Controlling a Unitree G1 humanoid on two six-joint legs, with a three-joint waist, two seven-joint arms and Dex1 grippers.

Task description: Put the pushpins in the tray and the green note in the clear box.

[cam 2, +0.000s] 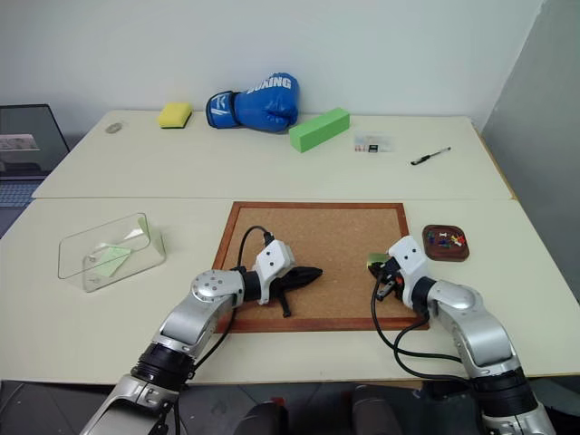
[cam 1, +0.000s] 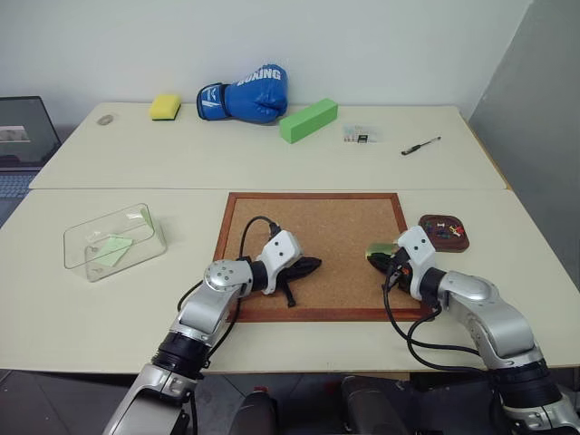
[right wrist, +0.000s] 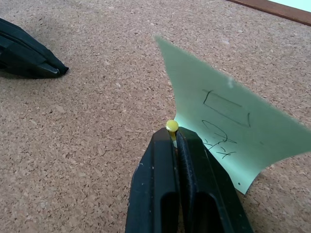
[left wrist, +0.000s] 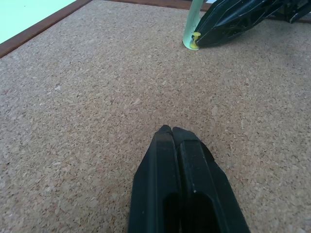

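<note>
Both arms reach low over the corkboard (cam 1: 313,249), tilted slightly down and angled toward each other. The right claw (right wrist: 173,132) is pinched tight on a yellow pushpin (right wrist: 171,126) at the green note (right wrist: 228,121), whose free corner lifts off the cork. The left claw (left wrist: 171,130) is closed, empty.

Far beyond the hands lie a blue boxing glove (cam 1: 246,93), yellow sponge (cam 1: 165,107), green block (cam 1: 308,120) and black pen (cam 1: 420,146); a corkboard (cam 1: 313,217) lies beneath them.
</note>
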